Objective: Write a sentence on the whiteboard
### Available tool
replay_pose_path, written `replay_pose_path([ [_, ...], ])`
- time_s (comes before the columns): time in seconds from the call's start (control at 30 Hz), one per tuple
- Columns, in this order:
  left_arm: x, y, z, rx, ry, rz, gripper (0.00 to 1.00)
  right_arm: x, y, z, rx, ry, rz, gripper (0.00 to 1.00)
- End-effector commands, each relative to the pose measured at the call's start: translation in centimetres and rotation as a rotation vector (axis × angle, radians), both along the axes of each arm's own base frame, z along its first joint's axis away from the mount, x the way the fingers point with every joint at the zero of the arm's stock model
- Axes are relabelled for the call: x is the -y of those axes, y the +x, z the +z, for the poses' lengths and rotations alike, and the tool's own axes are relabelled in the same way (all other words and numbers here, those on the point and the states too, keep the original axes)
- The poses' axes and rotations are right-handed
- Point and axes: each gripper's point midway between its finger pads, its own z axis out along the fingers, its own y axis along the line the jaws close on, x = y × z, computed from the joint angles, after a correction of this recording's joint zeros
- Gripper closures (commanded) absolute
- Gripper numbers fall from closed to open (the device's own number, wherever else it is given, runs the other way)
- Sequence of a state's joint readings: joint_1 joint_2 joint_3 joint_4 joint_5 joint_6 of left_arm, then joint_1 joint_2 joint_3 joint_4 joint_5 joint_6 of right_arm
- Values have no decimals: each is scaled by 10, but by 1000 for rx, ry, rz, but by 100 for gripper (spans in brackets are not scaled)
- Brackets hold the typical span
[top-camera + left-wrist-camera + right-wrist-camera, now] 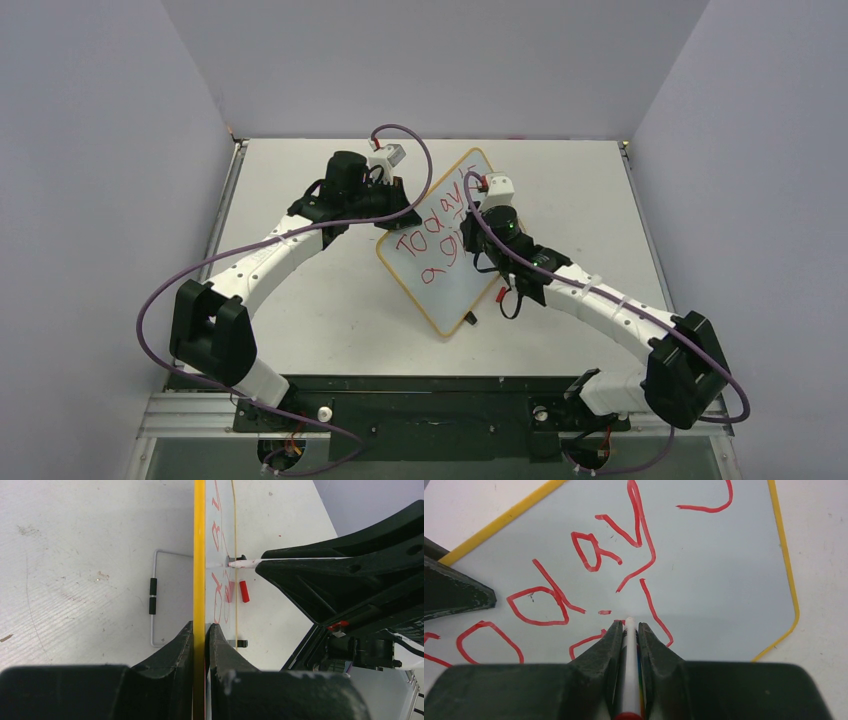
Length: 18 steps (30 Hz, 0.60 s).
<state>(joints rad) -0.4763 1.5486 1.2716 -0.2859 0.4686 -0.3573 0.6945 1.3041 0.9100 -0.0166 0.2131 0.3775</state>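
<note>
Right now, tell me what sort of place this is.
Probably a robot test cell: plain walls box in a white table, the left gripper clamps the whiteboard, the right gripper holds a marker.

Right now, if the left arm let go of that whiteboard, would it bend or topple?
Probably stiff: the whiteboard shows a dead straight edge beyond the left fingers. It looks thin and light, so a push from the marker might tip or slide it, though the wire stand behind may prop it.

Sentence (pixel 430 232) on whiteboard (pixel 447 296), btwn L arm (pixel 270 262) & R arm (pixel 600 300)
</note>
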Motion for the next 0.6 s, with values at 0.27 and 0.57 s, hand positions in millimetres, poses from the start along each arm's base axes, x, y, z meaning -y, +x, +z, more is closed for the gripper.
replay_pose_path([
  [0.27, -9, 14, 12, 132, 43, 16, 100, 5, 21, 1, 22, -1, -53, 100],
  [0.57, -9, 14, 11, 130, 45, 16, 100, 12, 41, 8, 30, 13, -78, 100],
])
